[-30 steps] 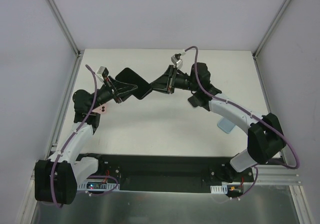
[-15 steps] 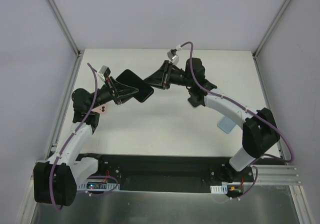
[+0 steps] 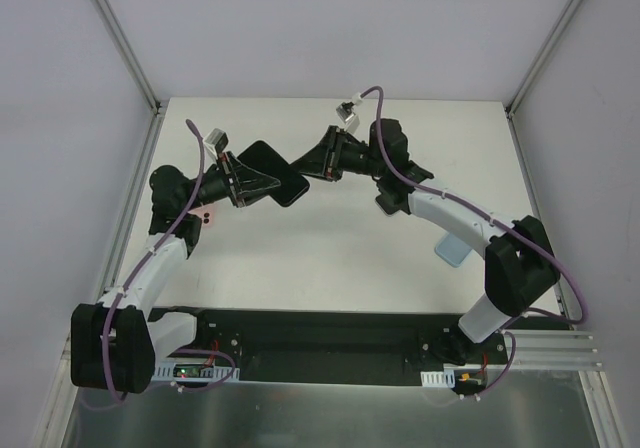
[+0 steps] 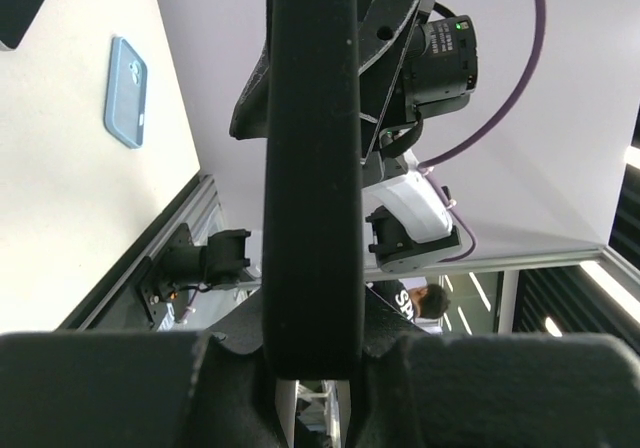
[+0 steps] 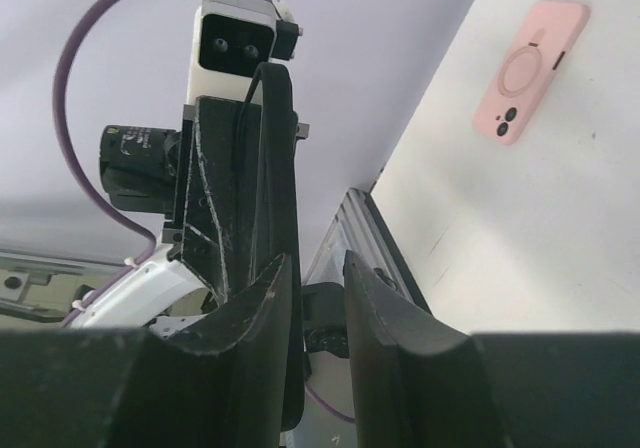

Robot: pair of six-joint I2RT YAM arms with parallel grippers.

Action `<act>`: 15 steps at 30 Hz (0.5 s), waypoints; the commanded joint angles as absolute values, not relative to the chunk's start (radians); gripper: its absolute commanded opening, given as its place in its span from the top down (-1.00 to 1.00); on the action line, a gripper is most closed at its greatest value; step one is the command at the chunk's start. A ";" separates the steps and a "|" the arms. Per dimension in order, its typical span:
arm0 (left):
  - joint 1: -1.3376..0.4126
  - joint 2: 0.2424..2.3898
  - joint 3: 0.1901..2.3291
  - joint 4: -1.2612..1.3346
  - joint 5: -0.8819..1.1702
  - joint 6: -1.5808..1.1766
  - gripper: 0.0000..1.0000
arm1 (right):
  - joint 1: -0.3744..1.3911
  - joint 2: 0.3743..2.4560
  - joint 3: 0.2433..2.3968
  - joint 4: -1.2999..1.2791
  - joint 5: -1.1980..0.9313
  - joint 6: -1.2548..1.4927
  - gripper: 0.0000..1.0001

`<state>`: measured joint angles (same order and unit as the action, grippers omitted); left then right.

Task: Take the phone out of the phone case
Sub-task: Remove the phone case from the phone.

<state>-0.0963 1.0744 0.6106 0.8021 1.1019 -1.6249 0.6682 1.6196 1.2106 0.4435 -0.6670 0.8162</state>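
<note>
1. Top view: the left gripper (image 3: 265, 179) clamps the phone (image 3: 284, 187) above the table, with the right gripper (image 3: 308, 168) at its far end. A hard pull could wrench it loose.
2. Left wrist: the fingers reach only about halfway across the phone, so it may pivot.
3. Right wrist: fingers (image 5: 385, 318) narrow about the edge, grip unclear. They may slip.

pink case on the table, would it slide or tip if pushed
The pink case lies flat on the smooth white table, so it would probably slide, not tip. It looks thin, so it is likely light and perhaps slightly bendy.
</note>
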 commanded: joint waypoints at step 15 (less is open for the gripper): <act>-0.158 1.226 0.738 1.225 1.246 -1.656 1.00 | 0.934 1.649 1.313 0.259 -0.880 0.597 0.18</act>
